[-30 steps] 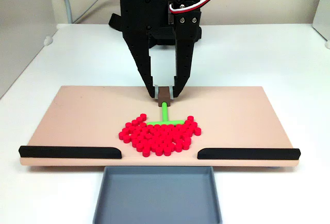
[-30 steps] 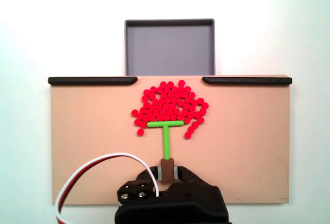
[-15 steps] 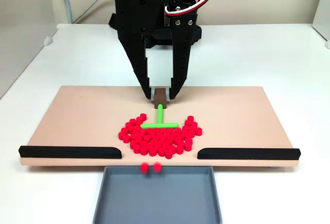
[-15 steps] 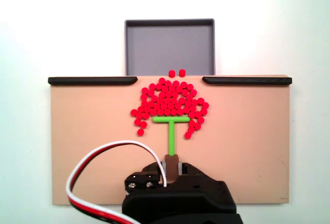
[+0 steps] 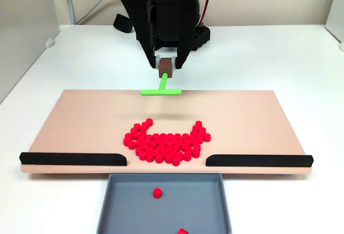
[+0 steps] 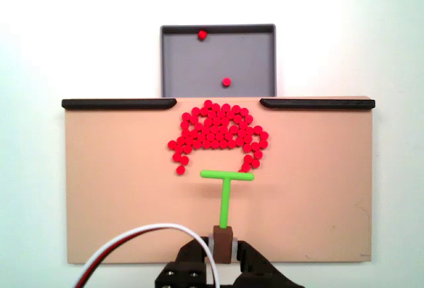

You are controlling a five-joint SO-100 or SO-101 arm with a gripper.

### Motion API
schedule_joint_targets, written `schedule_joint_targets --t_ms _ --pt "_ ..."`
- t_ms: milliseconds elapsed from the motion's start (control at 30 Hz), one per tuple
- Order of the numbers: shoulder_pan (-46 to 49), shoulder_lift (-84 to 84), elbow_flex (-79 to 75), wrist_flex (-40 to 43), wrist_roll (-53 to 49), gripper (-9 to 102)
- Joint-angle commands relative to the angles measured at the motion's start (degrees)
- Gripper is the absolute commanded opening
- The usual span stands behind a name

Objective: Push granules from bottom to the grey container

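The granules (image 5: 165, 143) (image 6: 218, 131) lie in a red heap on the tan board, close to the gap between the two black strips. Two loose granules rest inside the grey container (image 5: 204, 204) (image 6: 252, 56), which sits just past that gap. My gripper (image 5: 166, 65) (image 6: 222, 246) is shut on the brown handle block of the green T-shaped pusher (image 5: 160, 90) (image 6: 226, 176). The pusher's crossbar hangs apart from the heap, over the middle of the board, and seems raised off the surface.
The tan board (image 5: 80, 121) (image 6: 112, 189) carries a black strip (image 5: 72, 158) (image 6: 119, 103) on one side of the gap and another (image 5: 258, 160) (image 6: 317, 103) on the other. White table surrounds it. A red-and-white cable (image 6: 126, 251) loops beside the arm.
The pusher first drove the heap toward the tray and two granules dropped in. It has since drawn back and up, away from the heap.
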Motion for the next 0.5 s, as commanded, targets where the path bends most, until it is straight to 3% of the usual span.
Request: schedule_joint_targets --t_ms 0,467 --pt "-0.97 4.39 -1.85 2.11 0.88 0" --pt "-1.85 8.0 -0.97 4.92 1.32 0"
